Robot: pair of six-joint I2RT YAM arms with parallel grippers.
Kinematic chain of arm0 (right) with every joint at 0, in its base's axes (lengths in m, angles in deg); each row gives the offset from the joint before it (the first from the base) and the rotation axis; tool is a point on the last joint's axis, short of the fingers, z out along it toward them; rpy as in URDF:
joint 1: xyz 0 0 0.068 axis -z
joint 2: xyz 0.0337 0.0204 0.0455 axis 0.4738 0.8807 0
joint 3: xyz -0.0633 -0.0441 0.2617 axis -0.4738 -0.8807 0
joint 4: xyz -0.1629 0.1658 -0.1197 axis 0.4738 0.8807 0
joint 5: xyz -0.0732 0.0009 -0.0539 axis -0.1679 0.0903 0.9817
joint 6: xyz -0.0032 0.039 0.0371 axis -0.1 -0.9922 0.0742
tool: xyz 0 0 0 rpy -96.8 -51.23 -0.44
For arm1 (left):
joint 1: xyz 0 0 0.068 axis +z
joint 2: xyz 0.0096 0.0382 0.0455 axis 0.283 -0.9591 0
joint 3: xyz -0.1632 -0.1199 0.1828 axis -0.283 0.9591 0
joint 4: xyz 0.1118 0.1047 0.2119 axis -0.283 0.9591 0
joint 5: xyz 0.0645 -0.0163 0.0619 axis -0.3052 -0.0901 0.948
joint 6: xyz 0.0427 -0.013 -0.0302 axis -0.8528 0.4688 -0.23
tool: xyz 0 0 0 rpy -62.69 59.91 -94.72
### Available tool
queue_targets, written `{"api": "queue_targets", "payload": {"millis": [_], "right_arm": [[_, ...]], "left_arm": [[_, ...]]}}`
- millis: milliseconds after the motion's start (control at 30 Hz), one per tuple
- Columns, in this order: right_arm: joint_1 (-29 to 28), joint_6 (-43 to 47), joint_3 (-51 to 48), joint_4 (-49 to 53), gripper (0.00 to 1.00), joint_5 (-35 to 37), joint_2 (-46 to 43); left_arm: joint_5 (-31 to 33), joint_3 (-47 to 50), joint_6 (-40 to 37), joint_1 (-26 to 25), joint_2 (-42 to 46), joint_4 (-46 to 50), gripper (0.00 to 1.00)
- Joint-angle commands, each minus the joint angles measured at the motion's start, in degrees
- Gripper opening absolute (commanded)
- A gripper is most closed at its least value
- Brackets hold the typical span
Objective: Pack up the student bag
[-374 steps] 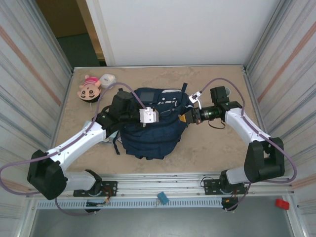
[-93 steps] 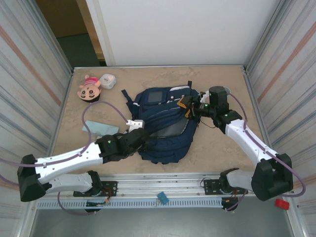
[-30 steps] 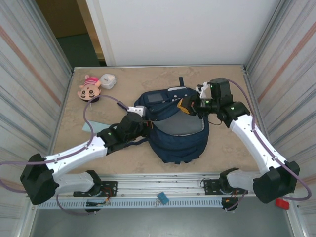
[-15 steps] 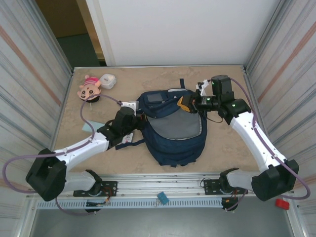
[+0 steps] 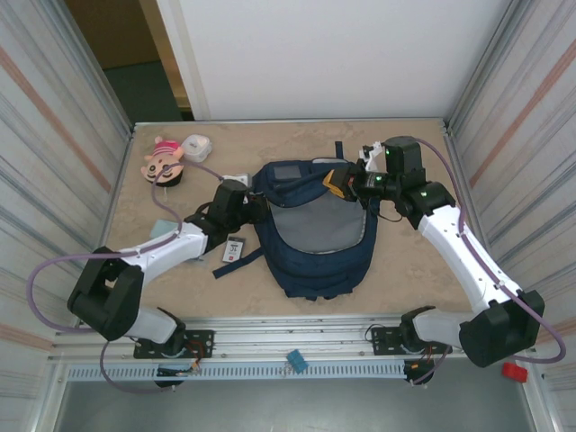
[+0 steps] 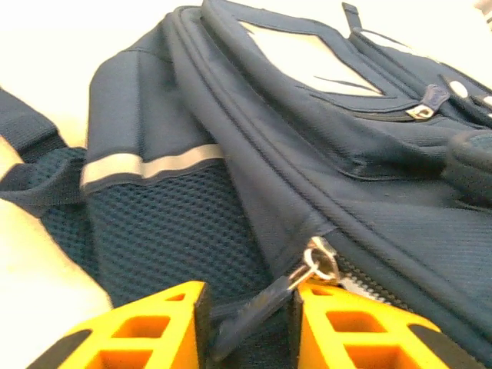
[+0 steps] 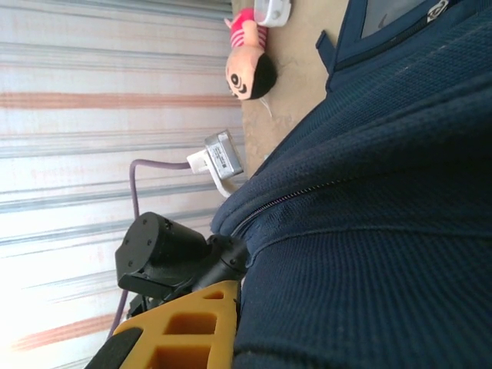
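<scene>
The worktop [image 5: 414, 261] is beige, with a pattern like stone. The student bag [image 5: 315, 243], navy-blue, lies flat about in its middle. In the far left corner a small doll [image 5: 162, 158] with some pink on it lies on the surface, and just beside it a white rounded case [image 5: 196, 147]. Nearer, at the left side, lies a pale blue flat piece [image 5: 165, 229], partly hidden. A small white tag [image 5: 234, 249] lies just beside the bag's left edge.

The navy student bag [image 5: 315, 270] lies flat mid-table, its grey square patch toward the far edge; a broad grey panel shows across its middle. A dark strap trails toward the left edge.
</scene>
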Motion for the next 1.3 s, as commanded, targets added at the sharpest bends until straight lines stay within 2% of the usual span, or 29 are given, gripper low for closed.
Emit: {"api": "queue_targets", "payload": {"millis": [0,67,233,400,567,667,867,1100,1267], "right_arm": [[-0.19,0.13,-1.9,-4.49,0.04,3.5,-2.71],[-0.24,-0.01,-3.41,-4.69,0.1,5.26,-2.51],[-1.19,0.15,-6.24,-0.43,0.45,7.03,-2.94],[-2.47,5.33,-6.63,15.14,0.59,8.92,-4.65],[-3.62,10.31,-6.72,30.09,0.64,12.65,-6.45],[-4.0,11.95,-6.01,36.16,0.67,14.1,-7.96],[-6.74,15.62,1.56,44.1,0.69,17.37,-9.49],[-12.84,17.29,7.43,40.27,0.7,19.67,-5.79],[-14.92,17.28,7.28,35.45,0.7,18.5,-2.29]], "left_arm": [[1.2,-2.01,2.9,0.91,2.56,5.59,0.49],[1.4,-2.91,5.41,0.96,5.07,9.87,0.59],[2.38,-3.2,12.11,1.4,11.42,22.06,0.72],[2.79,1.0,16.87,3.05,18.14,28.14,0.76],[2.67,4.66,20.2,7.78,23.65,33.61,0.8],[1.95,5.5,20.18,12.27,25.92,36.02,0.81],[1.48,3.24,17.19,23.23,25.01,43.04,0.91],[0.12,-1.24,15.18,34.28,16.12,46.75,0.98],[1.92,-4.1,14.56,37.23,10.2,45.11,0.99]]}}
